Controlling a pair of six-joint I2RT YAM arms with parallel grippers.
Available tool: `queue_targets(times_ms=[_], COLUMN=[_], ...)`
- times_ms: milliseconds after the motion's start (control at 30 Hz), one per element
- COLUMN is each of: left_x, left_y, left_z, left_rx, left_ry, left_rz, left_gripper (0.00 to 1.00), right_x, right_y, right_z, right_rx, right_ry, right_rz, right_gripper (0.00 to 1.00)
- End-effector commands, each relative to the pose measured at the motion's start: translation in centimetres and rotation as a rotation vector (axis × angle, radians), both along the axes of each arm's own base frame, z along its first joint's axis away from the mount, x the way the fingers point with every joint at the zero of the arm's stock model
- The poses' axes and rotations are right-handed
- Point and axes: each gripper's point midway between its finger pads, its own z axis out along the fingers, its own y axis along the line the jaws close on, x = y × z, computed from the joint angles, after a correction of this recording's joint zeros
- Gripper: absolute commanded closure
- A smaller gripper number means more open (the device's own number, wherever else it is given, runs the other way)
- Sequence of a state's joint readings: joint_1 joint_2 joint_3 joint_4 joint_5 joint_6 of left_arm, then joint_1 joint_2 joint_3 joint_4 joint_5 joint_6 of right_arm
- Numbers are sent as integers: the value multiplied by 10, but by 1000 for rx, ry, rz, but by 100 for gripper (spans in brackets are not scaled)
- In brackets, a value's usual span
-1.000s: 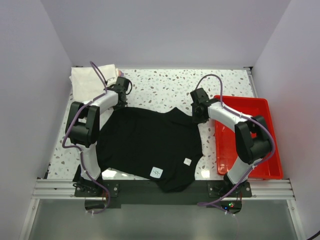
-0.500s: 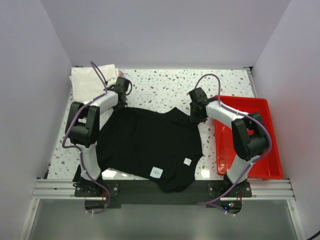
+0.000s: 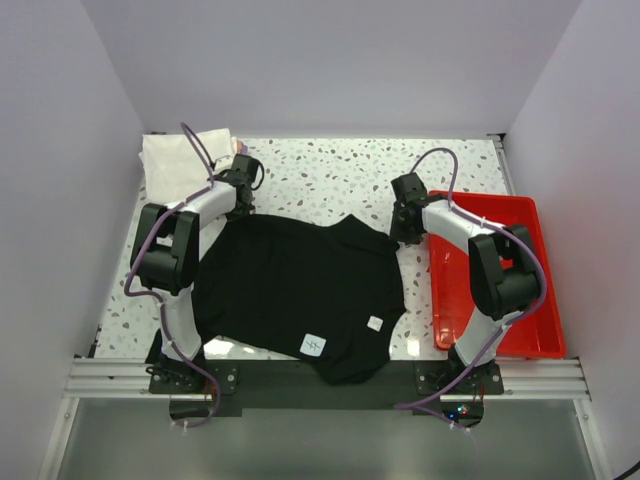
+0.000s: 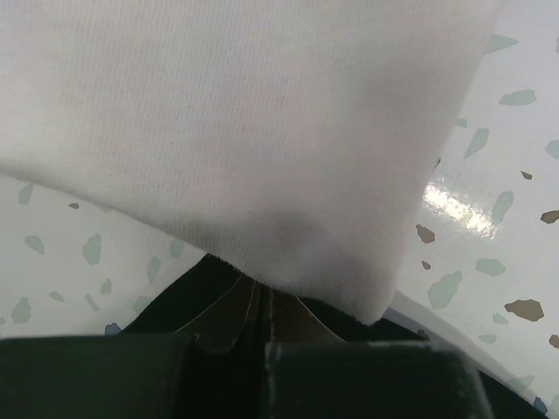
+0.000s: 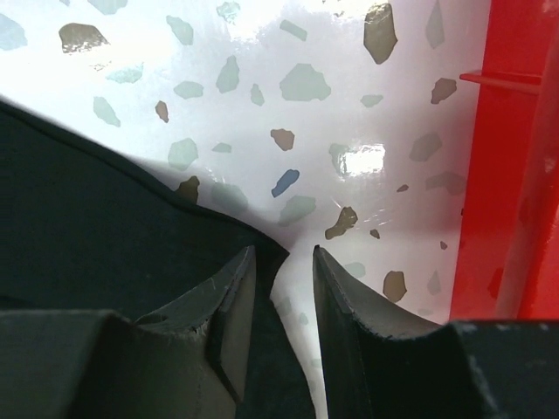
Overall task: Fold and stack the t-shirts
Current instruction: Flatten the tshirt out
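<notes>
black t-shirt edge pokes into the narrow gap of my right claw — fingers a little apart, not clamped. just beside it stands the red tray. my left claw is pressed closed at the edge of the folded white t-shirt — whether it pinches black cloth i cannot tell. the black shirt lies spread on the table, between both arms.

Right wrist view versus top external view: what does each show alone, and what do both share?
Right wrist only: the right gripper close up, its fingers narrowly apart at the edge of the black t-shirt. Top external only: the folded white t-shirt, the white labels, the left arm. Shared: black t-shirt, red tray, speckled table.
</notes>
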State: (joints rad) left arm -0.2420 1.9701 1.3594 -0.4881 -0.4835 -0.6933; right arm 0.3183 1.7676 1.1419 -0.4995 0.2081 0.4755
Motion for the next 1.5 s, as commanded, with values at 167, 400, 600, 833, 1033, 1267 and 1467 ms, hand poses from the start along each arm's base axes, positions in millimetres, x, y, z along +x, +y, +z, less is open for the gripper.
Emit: queue_targets(times_ms=[167,400,600,833,1033,1267,1467], left_x=[8,9,10,9,10,14,11], left_y=[5,5,5,4,4,3,2], left_z=[20,19,20,19,29,70,132], left_rx=[-1,0,-2,-9,-7,-31,-64], left_ry=[-64,-61,-64,-60,-78,-169,-305], left_rz=[4,4,4,1,-2,-3,-11], left_gripper=[100,100,100,100,100,100,100], right_x=[10,-4,-17,-20,8,37,35], right_y=[10,12,7,11,12,-5,-4], right_z=[-2,-19,-26,-35,10,108,184], right_rx=[62,94,87,122,129,21,35], right_ry=[-14,29,59,50,-117,-354,-539], right_rz=[-45,-86,-140,-160,-98,-5,79], right_gripper=[64,72,69,90,100,100,100])
